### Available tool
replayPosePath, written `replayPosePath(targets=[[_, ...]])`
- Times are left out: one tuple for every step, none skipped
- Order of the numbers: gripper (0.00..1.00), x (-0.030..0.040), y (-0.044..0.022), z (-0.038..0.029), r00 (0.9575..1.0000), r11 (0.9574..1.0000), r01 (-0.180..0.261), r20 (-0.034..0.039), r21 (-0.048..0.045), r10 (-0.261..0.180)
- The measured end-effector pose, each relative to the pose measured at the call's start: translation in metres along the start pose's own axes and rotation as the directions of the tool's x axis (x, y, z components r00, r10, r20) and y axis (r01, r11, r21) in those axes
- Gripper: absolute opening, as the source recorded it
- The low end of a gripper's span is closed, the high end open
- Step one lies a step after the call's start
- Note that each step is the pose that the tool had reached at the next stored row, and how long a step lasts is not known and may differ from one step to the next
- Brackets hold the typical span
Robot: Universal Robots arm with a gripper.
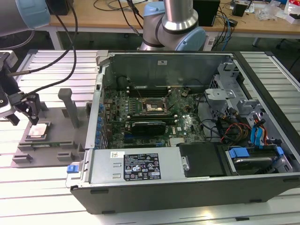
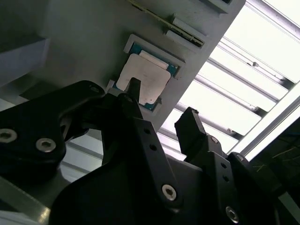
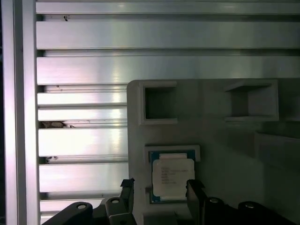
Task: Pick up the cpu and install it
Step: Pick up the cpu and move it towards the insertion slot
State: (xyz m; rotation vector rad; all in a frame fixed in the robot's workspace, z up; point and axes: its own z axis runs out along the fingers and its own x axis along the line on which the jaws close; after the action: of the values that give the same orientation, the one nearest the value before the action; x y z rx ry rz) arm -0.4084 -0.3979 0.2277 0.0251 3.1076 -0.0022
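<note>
Near the exterior view's left edge of a grey plate [image 1: 54, 123], the cpu [image 1: 37, 131] lies flat in a shallow framed pocket; the plate rests on the slatted metal bench [image 1: 47, 197], just beside the open computer case [image 1: 187, 192]; the gripper [image 1: 23, 117] hangs over the cpu, spread wide and holding nothing; in the first wrist view its black fingers [image 3: 194, 192] stand one on each side of the cpu; the black-framed socket [image 1: 151, 107] sits inside the case, well apart.
</note>
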Motion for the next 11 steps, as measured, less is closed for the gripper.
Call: replayPosePath(targets=[[0.57,0.0,0.0,0.0013,1.0,1.0,0.0,0.0001,0.0,0.0],[0.57,0.0001,0.0,0.003,1.0,1.0,0.0,-0.0001,0.0,0.0],[0.57,0.0001,0.0,0.0037,1.0,1.0,0.0,0.0,0.0,0.0],[0.57,0.0002,0.0,0.005,1.0,1.0,0.0,0.0,0.0,0.0],[0.57,0.0002,0.0,0.0059,1.0,1.0,0.0,0.0,0.0,0.0],[0.57,0.0002,0.0,0.0067,1.0,1.0,0.0,0.0,0.0,0.0],[0.57,0.0003,0.0,0.0075,1.0,1.0,0.0,0.0,0.0,0.0],[0.57,0.0003,0.0,0.0083,1.0,1.0,0.0,0.0,0.0,0.0],[0.57,0.0003,0.0,0.0089,1.0,1.0,0.0,0.0,0.0,0.0],[0.57,0.0003,0.0,0.0093,1.0,1.0,0.0,0.0,0.0,0.0],[0.57,0.0003,0.0,0.01,1.0,1.0,0.0,0.0,0.0,0.0]])
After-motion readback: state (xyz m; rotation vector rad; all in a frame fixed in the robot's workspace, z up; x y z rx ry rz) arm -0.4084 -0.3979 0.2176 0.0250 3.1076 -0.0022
